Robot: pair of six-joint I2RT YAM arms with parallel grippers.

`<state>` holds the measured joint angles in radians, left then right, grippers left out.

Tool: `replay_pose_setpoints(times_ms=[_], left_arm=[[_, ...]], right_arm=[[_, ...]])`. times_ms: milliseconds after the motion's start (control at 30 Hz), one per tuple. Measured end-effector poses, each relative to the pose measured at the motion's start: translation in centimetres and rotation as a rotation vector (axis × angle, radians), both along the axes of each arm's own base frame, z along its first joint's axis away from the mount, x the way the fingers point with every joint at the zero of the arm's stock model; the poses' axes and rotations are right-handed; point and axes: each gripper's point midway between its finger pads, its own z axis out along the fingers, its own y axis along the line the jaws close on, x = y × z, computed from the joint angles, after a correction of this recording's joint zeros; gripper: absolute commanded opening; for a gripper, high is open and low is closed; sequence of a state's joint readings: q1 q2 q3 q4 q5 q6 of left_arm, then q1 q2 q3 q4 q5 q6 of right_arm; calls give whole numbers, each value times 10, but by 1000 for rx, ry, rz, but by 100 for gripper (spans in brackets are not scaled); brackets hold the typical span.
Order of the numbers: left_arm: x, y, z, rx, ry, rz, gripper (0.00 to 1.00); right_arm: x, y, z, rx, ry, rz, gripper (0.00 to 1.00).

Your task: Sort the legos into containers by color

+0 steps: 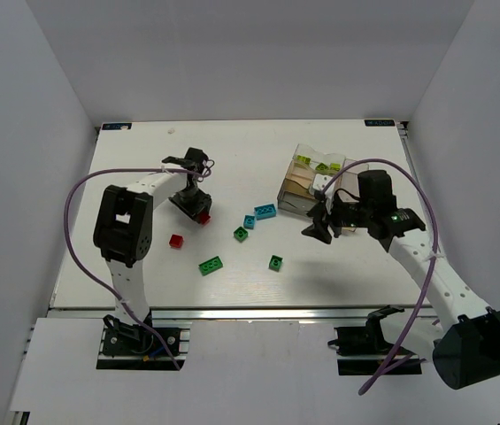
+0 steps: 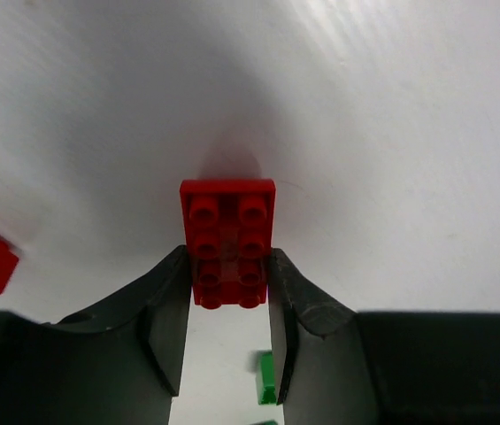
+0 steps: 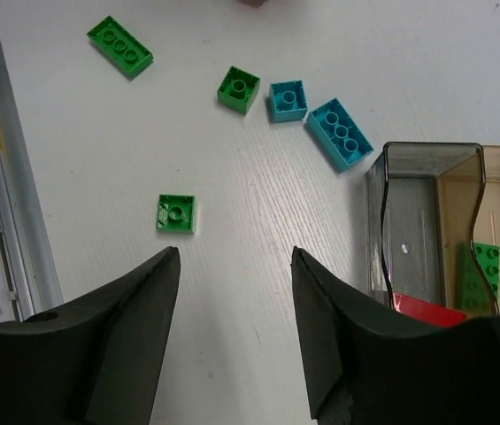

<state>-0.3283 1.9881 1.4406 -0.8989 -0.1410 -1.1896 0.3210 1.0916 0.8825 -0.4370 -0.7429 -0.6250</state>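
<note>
Where the left tool point(image 1: 198, 212) reaches the table point(image 1: 134, 168), its two fingers point(image 2: 172, 297) are seen pressed against the long sides of a red brick point(image 2: 228, 232). The brick lies flat, studs up, and is gripped at its near end. A second red brick point(image 1: 176, 240) lies near it on the table, apart from the tool. The right tool point(image 3: 234, 257) is held above the table with its jaws wide and nothing between them, just beside the near side of the containers point(image 1: 307, 181). Between the two tools loose legos are scattered: a long green brick point(image 1: 211, 265), a small green brick point(image 1: 241, 234), a lone green brick point(image 1: 275, 262), a small cyan brick point(image 1: 249, 221) and a long cyan brick point(image 1: 265, 212). Lime pieces point(image 1: 303, 161) are seen in the far container. A red piece point(image 3: 426, 310) and a green piece point(image 3: 480, 274) show inside the near boxes; which compartment holds each cannot be told.
</note>
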Motion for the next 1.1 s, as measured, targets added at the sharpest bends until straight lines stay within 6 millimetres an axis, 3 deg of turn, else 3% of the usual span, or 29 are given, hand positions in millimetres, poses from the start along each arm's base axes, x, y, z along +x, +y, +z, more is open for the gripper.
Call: replay_pose_setpoints(times_ms=[33,67,167,200,233,300,400,567,700,800,967,1100], left_arm=[[3,-3,2,-12,-13,-17,15],[6,-6,6,-29,-33,-37,0],[21,-35,29,-167,-161,-164,0],[26,-49,42,-239,-231,-224,0],[27,-61,53,-300,-281,-274,0],[32,-92,84,-438,-416,-404,0],[36,-129,115,-573,-551,-558,0],[32,-187,138,-729,-662,-775,0],[39,-228,138,-778,-695,-888,0],[42,-250,131,-788,-688,-939,8],[39,-268,110,-766,-637,-981,41],[38,-273,99,-728,-605,-997,52]], right_arm=[[1,-1,1,1,-6,-10,55],[1,-2,2,2,-9,-24,52],[11,-9,1,-1,-3,-121,22],[16,-12,2,0,7,-163,3],[22,-16,3,2,7,-204,0],[34,-24,4,14,20,-298,0],[45,-34,5,26,33,-392,0],[56,-46,5,44,53,-498,0],[61,-52,7,62,63,-541,0],[62,-56,3,68,78,-559,0],[63,-62,-3,66,95,-583,0],[64,-65,-3,69,97,-593,0]])
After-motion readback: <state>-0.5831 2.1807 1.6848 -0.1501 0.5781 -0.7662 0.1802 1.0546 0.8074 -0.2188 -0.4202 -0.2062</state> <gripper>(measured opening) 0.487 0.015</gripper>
